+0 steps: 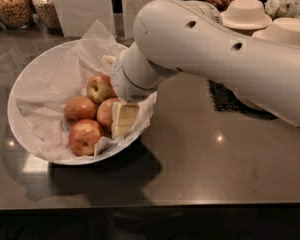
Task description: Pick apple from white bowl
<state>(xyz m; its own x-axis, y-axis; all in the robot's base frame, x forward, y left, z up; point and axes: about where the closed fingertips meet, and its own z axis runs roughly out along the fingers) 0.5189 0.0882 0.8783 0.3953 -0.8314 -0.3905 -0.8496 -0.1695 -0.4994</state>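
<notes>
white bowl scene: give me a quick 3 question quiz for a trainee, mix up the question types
1. True or false: the gripper is down inside the white bowl, on its right side.
2. How many apples can you count in the bowl?
3. Where does the palest apple sit among the others?
A. nearest the camera
B. at the back of the group, beside the arm's wrist
C. on the counter outside the bowl

Key: 1 true; 2 four, one partly hidden behind the gripper; 3 B.
</notes>
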